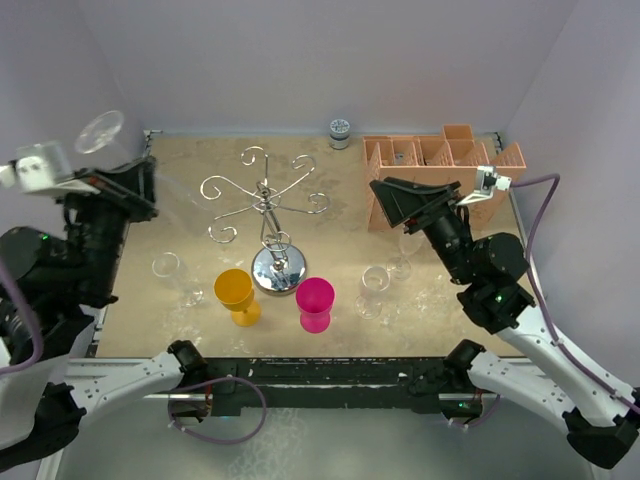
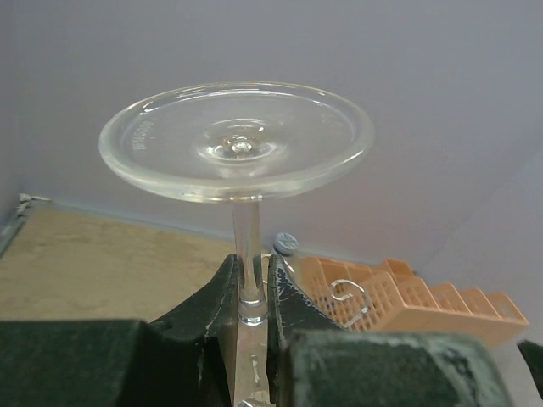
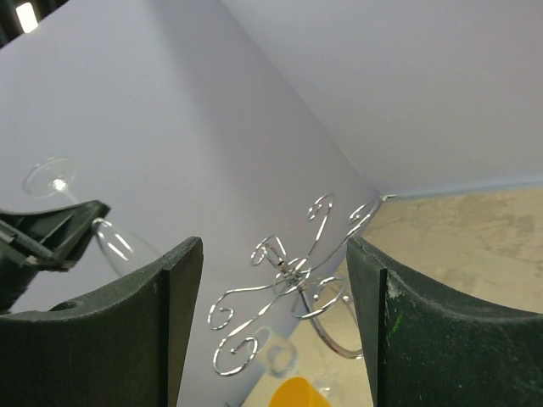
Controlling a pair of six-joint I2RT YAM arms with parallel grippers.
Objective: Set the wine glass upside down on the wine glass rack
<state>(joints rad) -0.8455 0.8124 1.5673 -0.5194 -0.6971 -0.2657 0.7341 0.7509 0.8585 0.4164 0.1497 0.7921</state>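
Over the table's (image 1: 125, 315) left edge, the left gripper (image 2: 252, 292) clamps the wine glass (image 2: 237, 140) stem, bowl hidden beneath its fingers; right gripper (image 3: 273, 271) gapes wide, empty

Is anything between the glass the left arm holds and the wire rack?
Nothing visible: the wine glass in the left gripper has open air to the wine glass rack and its nearest scroll arm.

A: We're high above and behind the near edge, looking down on the whole counter (image 1: 140, 320) from afar.
B: Our left wrist view sits right up against the wine glass (image 2: 237, 144), facing the far right corner.
A: And our right wrist view tilts up toward the far left corner. All three share the wine glass rack (image 3: 288, 270) and that glass.
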